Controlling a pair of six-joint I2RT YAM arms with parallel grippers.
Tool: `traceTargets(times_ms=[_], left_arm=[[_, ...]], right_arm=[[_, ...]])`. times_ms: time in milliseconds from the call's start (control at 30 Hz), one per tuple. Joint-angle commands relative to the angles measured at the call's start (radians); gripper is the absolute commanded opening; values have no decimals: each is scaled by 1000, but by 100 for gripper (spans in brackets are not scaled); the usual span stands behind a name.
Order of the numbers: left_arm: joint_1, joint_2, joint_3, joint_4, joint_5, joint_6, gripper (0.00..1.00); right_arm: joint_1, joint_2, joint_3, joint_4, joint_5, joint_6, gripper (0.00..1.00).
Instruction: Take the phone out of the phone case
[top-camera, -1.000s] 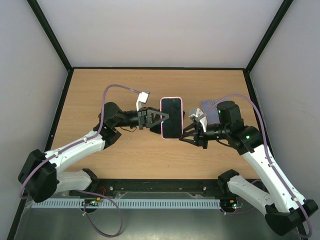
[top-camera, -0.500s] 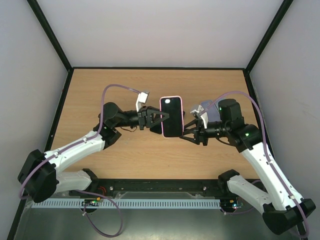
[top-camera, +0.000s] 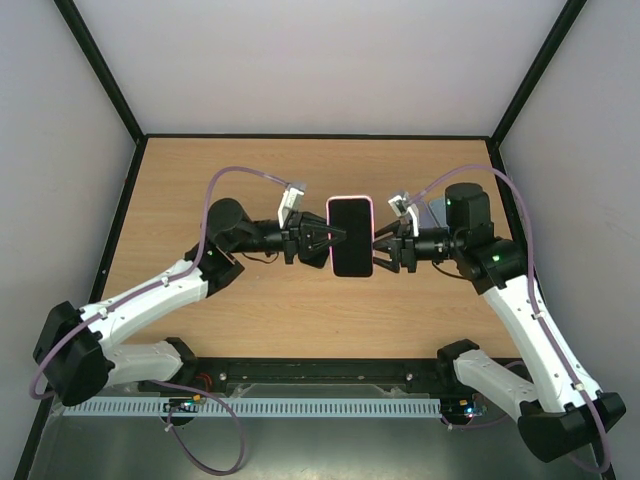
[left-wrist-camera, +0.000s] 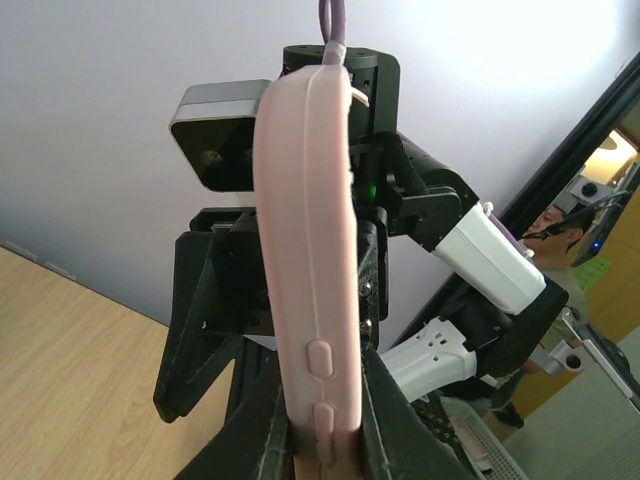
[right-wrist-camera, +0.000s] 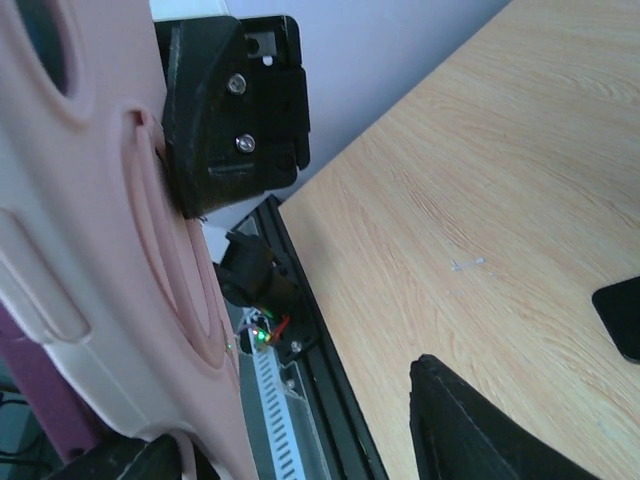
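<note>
Pink case (left-wrist-camera: 305, 250) between left gripper (top-camera: 327, 243) and right gripper (top-camera: 383, 250)

Pink case (right-wrist-camera: 100, 250) cut off left

- Light wood-grain tabletop (top-camera: 250, 170).
- Plain pale walls (top-camera: 320, 60) on three sides, with black posts (top-camera: 103, 75) running up the far corners.
- Black rail (top-camera: 320, 375) along the table's near edge, with a white slotted cable duct (top-camera: 300, 407) just in front.
- Grey metal surface (top-camera: 330, 450) nearest the camera.
- Dark-haired person (left-wrist-camera: 560, 222) at the right of the left wrist view.
</note>
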Motion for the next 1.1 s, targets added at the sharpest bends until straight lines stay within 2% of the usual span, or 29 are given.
traceTargets(times_ms=[0,67,300,400,500,667,767,900,1067], left_arm=[[-81,45,-32,-247,153,51,2],[-81,52,-34,-256,148,55,2],[-42,69,-32,-254,102,33,2],[-21,81,-28,-230,86,22,3],[-3,93,-19,-236,56,29,8],[25,68,2,-291,-100,54,33],[30,42,40,-421,-275,128,48],[22,31,69,-551,-483,152,54],[-36,48,45,-586,-685,159,54]], right_arm=[[-19,10,94,365,-44,168,48],[-19,8,94,387,-73,193,43],[-19,-19,54,383,-127,208,12],[-19,-33,15,365,-121,201,3],[-19,-42,-10,326,-90,185,2],[-19,-74,-83,280,138,214,2],[-20,-85,-149,262,298,258,2],[-21,-86,-240,250,439,321,2],[-23,-83,-327,246,582,380,2]])
